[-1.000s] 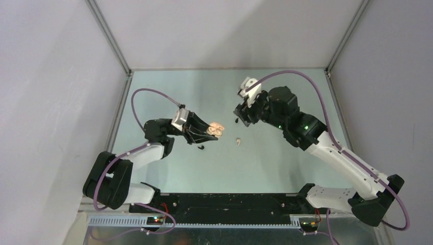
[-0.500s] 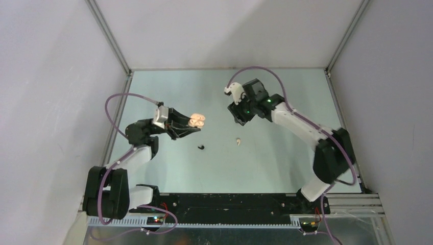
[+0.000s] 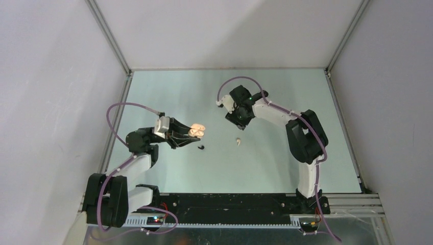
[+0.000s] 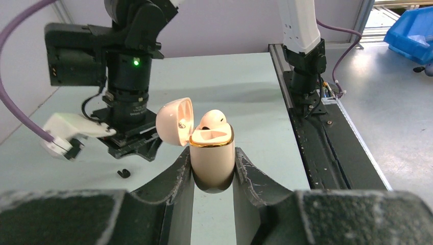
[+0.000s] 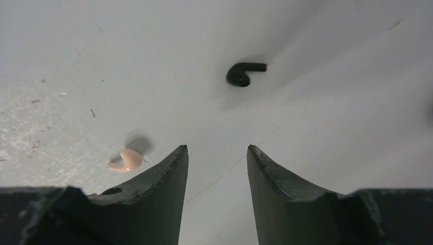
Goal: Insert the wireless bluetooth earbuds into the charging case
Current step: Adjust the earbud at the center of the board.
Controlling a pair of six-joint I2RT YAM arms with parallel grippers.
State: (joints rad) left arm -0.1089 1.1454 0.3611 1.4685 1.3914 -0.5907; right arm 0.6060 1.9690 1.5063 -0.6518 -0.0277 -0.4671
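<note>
Right pincer [image 5: 217,148], jaws apart and empty, hovers: cream earbud [image 5: 125,160] at nine o'clock, black earbud [image 5: 244,73] at twelve, both stems crosswise.

Camera set: one fixed overhead unit, two wrist-mounted units.
Top external: high behind the arm bases, angled down and forward, distant; covers the whole table [image 3: 275,158] and both arms. Left wrist: close behind the left gripper [image 4: 213,171], facing level across the table at the right arm [image 4: 125,66]; the charging case [image 4: 212,153] is shared with the top view. Right wrist: low over the table, facing down past the right gripper [image 5: 217,153]; the cream earbud [image 5: 125,161] is shared with the top view.
</note>
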